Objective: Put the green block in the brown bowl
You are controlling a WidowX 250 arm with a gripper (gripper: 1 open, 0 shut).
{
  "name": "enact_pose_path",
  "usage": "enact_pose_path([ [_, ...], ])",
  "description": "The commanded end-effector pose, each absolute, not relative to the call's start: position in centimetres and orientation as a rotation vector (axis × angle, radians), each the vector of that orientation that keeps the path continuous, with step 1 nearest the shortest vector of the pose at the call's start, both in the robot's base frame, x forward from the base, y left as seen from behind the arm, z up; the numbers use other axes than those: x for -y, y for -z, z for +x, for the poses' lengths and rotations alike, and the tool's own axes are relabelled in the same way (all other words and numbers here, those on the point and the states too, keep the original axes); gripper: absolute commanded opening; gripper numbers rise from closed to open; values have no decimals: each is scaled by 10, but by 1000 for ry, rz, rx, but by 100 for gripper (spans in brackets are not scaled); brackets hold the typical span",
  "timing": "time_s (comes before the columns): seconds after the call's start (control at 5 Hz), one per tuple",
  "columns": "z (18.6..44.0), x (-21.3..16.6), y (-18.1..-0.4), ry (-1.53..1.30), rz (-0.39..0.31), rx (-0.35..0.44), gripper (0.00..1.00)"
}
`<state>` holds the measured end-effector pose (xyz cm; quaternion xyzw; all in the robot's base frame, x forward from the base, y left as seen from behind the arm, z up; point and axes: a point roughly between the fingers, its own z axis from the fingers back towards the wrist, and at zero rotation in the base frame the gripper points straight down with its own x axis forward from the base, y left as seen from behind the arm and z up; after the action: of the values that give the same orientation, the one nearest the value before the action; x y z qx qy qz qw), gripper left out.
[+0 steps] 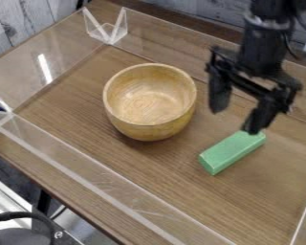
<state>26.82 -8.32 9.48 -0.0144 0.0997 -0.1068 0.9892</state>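
Flat green block (232, 151) (matte) — rnd wooden bowl (150, 100)

gripper (241, 106) pointing down, jaws apparently wide apart

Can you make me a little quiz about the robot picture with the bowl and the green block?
1. True or false: the green block is already inside the brown bowl.
2. What is inside the bowl now? A) a green block B) nothing C) a spoon
3. Fill in: the gripper hangs above the block with its fingers ____.

Key:
1. False, it lies on the wooden table, to the right of the bowl.
2. B
3. open
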Motion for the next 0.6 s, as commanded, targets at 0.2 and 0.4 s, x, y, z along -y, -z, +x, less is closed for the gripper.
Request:
enact_pose_path([
  [0.2,287,92,-71,219,-27,-215,100],
  [0.4,283,89,-54,195,-19,-239,100],
])
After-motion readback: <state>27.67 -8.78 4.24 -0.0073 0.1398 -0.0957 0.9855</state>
